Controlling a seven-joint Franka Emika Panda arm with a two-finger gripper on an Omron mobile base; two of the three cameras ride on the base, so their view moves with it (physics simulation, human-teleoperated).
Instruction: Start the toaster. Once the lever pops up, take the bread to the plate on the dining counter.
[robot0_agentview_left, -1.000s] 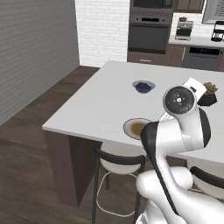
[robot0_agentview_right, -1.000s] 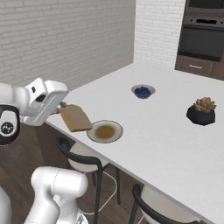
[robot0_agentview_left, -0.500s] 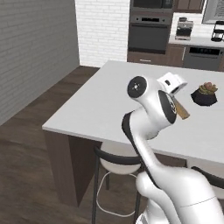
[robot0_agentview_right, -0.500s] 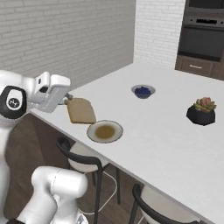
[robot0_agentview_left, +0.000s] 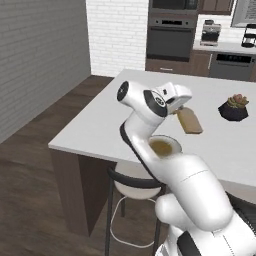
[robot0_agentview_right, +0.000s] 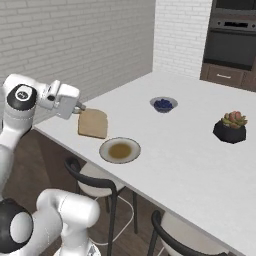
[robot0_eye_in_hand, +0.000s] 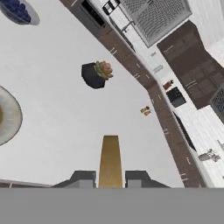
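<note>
Tan bread (robot0_agentview_right: 93, 123) pinched edgewise in the gripper (robot0_eye_in_hand: 110, 178), carried for delivery.
It hangs over the dining counter (robot0_agentview_right: 200, 150) just beside the plate (robot0_agentview_right: 119, 150), not yet above it.

No readable text — appliance details perhaps too blurred.

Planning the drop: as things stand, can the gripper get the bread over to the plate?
Probably yes. The gripper holds the bread edge-on above the dining counter, just beside the plate. The plate is bare and nothing stands between them; the bowl and potted plant sit well off.
</note>
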